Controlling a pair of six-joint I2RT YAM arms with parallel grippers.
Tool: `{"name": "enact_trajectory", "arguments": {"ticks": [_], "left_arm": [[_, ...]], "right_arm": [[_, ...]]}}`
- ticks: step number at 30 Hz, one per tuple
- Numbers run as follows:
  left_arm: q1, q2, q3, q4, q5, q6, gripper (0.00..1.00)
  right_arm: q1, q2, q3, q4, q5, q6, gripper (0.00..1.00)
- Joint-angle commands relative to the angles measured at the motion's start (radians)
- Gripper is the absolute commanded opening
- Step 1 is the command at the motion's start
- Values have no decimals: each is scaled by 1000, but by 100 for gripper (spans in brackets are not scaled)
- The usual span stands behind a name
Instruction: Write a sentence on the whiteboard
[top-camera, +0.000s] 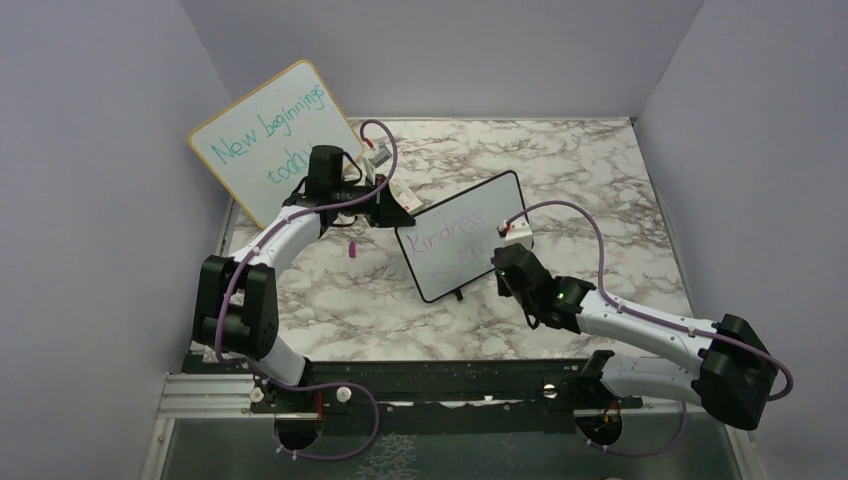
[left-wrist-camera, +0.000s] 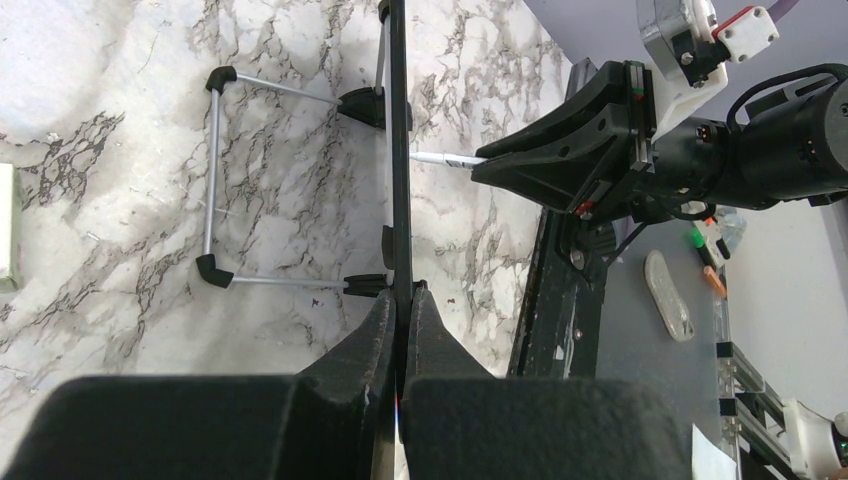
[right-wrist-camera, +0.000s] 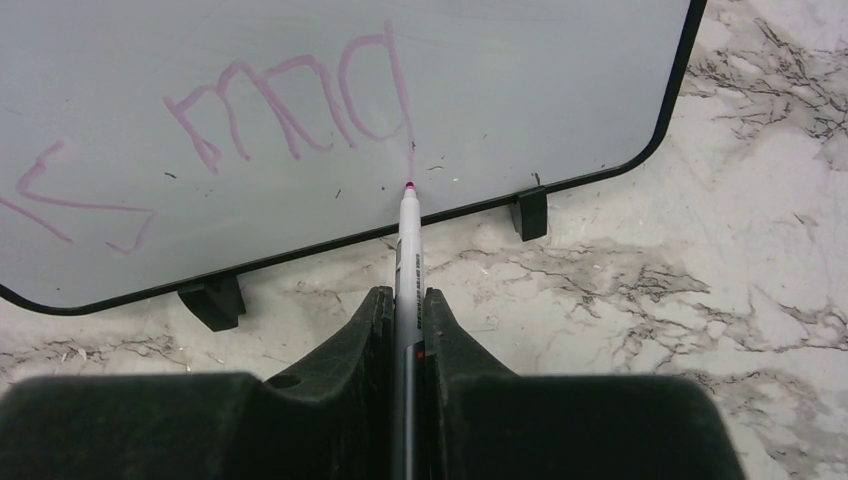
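Note:
The small black-framed whiteboard (top-camera: 482, 205) stands tilted on the marble table; in the left wrist view it shows edge-on (left-wrist-camera: 399, 150). My left gripper (top-camera: 402, 213) (left-wrist-camera: 401, 300) is shut on the board's edge. The purple-pink sentence (top-camera: 452, 232) begins "Kindness", with a second line under it; in the right wrist view its strokes (right-wrist-camera: 290, 100) read upright. My right gripper (top-camera: 507, 260) (right-wrist-camera: 406, 300) is shut on a white marker (right-wrist-camera: 407, 240). The marker's pink tip touches the board just above the lower frame, at the end of a long stroke. The left wrist view also shows the right gripper (left-wrist-camera: 480, 165).
A larger wood-framed board (top-camera: 270, 135) with teal writing leans in the back left corner. A small pink cap (top-camera: 352, 248) lies on the table near the left arm. A wire stand (left-wrist-camera: 212, 180) lies behind the whiteboard. Grey walls close in left, back and right.

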Motion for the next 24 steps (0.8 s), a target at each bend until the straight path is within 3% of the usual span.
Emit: {"name": "enact_trajectory", "arguments": {"ticks": [1,24], "left_arm": [[-14,33,-15,-69,-45,40,0],[-14,33,-15,-69,-45,42,0]], "right_arm": [[-9,21,-6,-7,-78,13,0],[-9,25,52,100,-149,-41,0]]}}
